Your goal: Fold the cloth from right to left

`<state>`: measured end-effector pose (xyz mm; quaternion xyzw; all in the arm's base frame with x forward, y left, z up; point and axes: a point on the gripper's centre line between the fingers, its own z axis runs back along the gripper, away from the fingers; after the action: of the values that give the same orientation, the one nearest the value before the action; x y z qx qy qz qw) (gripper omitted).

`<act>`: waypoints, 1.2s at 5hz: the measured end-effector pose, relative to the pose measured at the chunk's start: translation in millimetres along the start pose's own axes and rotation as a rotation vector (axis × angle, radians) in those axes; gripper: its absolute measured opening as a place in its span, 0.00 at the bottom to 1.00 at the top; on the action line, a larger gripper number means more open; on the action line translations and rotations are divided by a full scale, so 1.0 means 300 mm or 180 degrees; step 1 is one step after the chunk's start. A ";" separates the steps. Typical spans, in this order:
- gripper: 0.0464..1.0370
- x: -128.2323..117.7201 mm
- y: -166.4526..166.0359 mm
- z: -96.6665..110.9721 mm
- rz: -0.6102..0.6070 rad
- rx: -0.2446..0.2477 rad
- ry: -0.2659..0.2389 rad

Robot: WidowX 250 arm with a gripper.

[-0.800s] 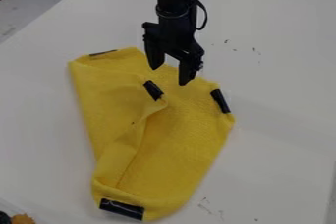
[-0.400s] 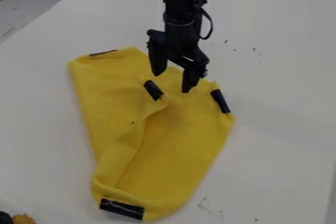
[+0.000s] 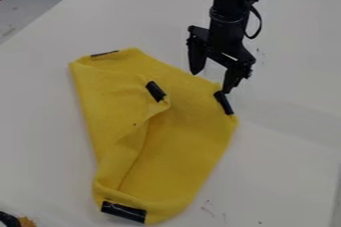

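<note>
Cloth [image 3: 180, 136], yellow and rumpled, lies across the middle of the white bench [image 3: 286, 146], a bit nearer its left edge than its right. From where I stand, a flap is turned over its left part, one black strip [image 3: 156, 91] at the flap's corner. The claw [image 3: 211, 82] hangs at the cloth's far right side, released, fingers spread wide with nothing between them, one tip right by another black strip [image 3: 224, 103]; whether they touch, I can't tell.
</note>
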<state>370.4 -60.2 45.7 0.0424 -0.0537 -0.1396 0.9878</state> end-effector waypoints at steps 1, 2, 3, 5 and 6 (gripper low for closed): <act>0.96 0.012 -0.046 -0.024 0.0130 -0.0064 -0.0017; 0.96 0.020 -0.057 -0.060 0.0246 -0.0128 -0.0039; 0.96 0.007 -0.061 -0.088 0.0330 -0.0128 -0.0013; 0.79 0.004 -0.073 -0.124 0.0336 -0.0201 -0.0006; 0.49 0.011 -0.057 -0.128 0.0368 -0.0211 0.0026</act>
<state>373.5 -74.9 6.2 0.0070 -0.0474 -0.0838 0.9953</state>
